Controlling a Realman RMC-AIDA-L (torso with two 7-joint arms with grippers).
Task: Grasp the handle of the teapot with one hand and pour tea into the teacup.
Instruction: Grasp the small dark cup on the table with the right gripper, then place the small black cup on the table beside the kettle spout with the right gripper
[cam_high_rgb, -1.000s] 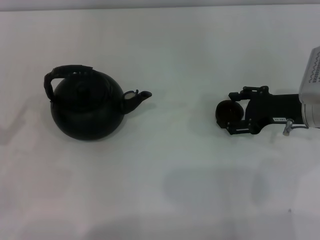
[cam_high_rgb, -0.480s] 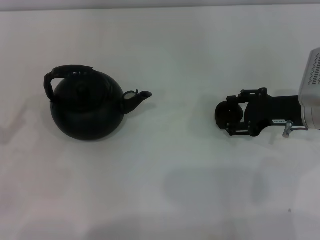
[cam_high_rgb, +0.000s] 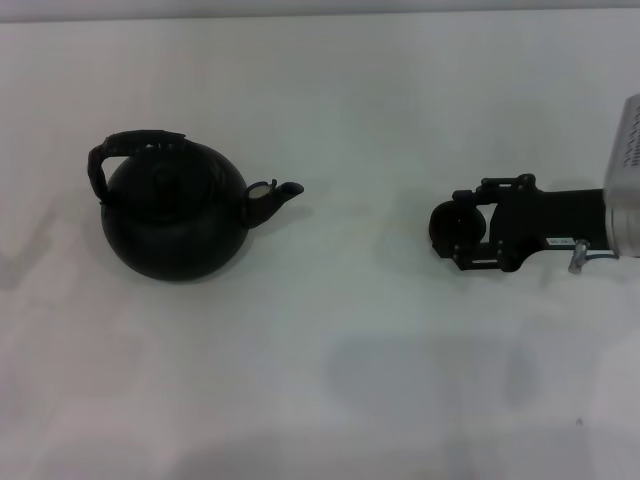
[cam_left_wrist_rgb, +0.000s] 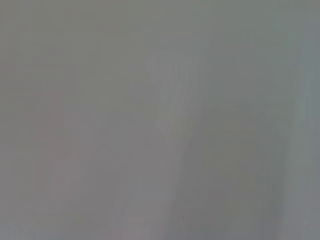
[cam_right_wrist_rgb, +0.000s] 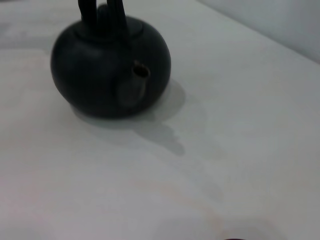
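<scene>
The matte black teapot (cam_high_rgb: 175, 215) stands on the white table at the left, its spout (cam_high_rgb: 278, 192) pointing right. Its ribbed handle (cam_high_rgb: 135, 142) arches over the crown with nothing touching it. Far right, the small dark teacup (cam_high_rgb: 445, 225) sits between the fingers of my right gripper (cam_high_rgb: 459, 229), which is shut on it, low at table level. The right wrist view faces the teapot (cam_right_wrist_rgb: 100, 75), with its handle (cam_right_wrist_rgb: 102, 12) upright and the spout (cam_right_wrist_rgb: 135, 82) turned toward the camera. My left gripper is out of view.
The white table (cam_high_rgb: 340, 330) spreads wide between teapot and cup. The left wrist view shows only a blank pale surface (cam_left_wrist_rgb: 160, 120).
The right gripper has shifted slightly left with the teacup, and its fingers have drawn in closer around it. The teapot has stayed where it was.
</scene>
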